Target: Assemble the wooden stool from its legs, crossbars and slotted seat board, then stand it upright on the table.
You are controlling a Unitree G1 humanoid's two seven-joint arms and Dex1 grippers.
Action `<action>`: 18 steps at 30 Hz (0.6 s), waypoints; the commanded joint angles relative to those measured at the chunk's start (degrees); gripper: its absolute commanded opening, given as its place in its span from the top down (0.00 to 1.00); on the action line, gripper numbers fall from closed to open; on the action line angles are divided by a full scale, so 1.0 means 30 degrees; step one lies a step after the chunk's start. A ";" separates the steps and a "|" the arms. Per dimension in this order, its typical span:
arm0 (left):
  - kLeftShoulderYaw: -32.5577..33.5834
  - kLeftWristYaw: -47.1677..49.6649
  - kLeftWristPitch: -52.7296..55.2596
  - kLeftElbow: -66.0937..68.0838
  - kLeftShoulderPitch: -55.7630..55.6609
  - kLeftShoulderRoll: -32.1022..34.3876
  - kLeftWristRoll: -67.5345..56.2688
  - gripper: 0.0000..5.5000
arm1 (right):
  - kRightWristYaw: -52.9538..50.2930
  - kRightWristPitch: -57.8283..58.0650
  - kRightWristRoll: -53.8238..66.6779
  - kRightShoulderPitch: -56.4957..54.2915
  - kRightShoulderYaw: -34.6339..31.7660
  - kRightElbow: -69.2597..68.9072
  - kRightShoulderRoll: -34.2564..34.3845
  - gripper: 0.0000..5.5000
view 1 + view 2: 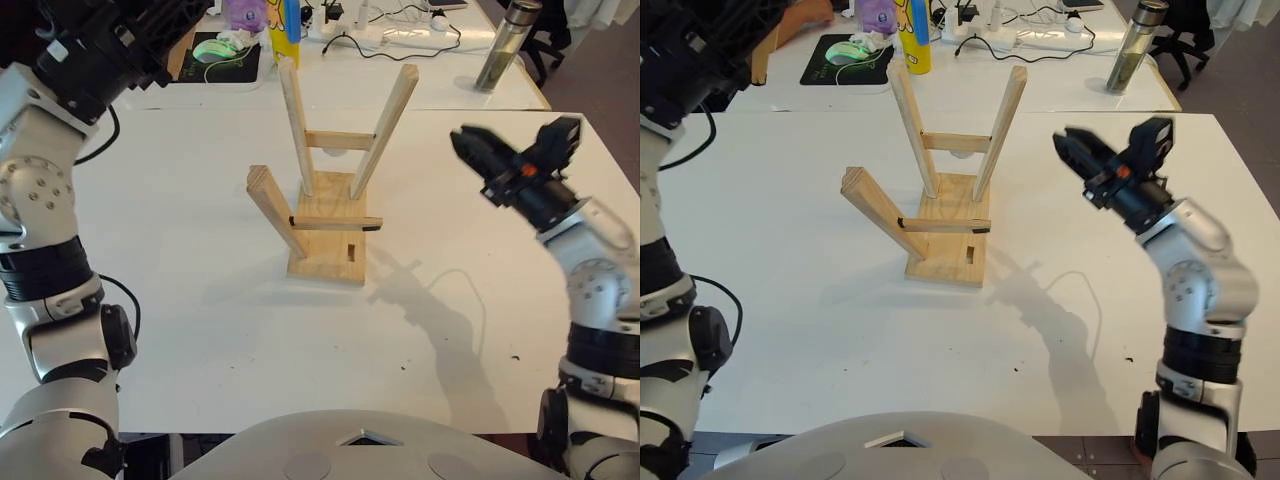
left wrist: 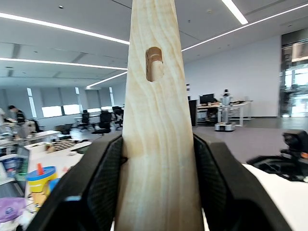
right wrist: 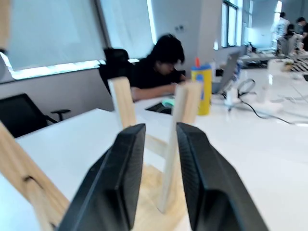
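The slotted seat board [image 1: 322, 262] lies flat mid-table. Two legs [image 1: 296, 125] stand up from it, joined by a crossbar [image 1: 340, 140]. A third leg [image 1: 275, 210] leans out to the left, with another crossbar [image 1: 335, 223] whose right end is free. One slot [image 1: 352, 252] in the board is bare. My left gripper [image 2: 159, 139] is shut on a fourth wooden leg [image 2: 156, 96] with a dowel hole, held high off the far left. My right gripper [image 1: 462, 140] hovers right of the stool, its fingers [image 3: 127, 163] narrowly open with nothing between them.
On the far desk stand a clear bottle with a metal lid [image 1: 505, 45], a yellow bottle [image 1: 285, 30], a mouse on a black pad [image 1: 215, 50] and cables [image 1: 390, 35]. White table surface [image 1: 300, 350] lies bare in front of the stool.
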 commanded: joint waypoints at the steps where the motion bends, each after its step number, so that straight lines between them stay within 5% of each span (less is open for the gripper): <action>1: -0.2469 -0.3385 0.1213 0.1067 -0.2363 0.0793 0.0081 0.62 | 0.0095 0.1866 0.2420 -0.2942 0.0307 -0.0395 -0.0393 0.64; 11: -0.6852 -0.8784 0.1862 0.3518 -0.4229 -0.0369 0.1473 0.62 | 0.0856 0.3364 0.3914 -0.5756 0.1985 0.0335 0.0396 0.41; 18: -0.6671 -0.9240 0.2219 0.3551 -0.3847 -0.0835 0.1517 0.62 | 0.1144 0.4095 0.5021 -0.4946 0.1420 0.0045 0.0269 0.41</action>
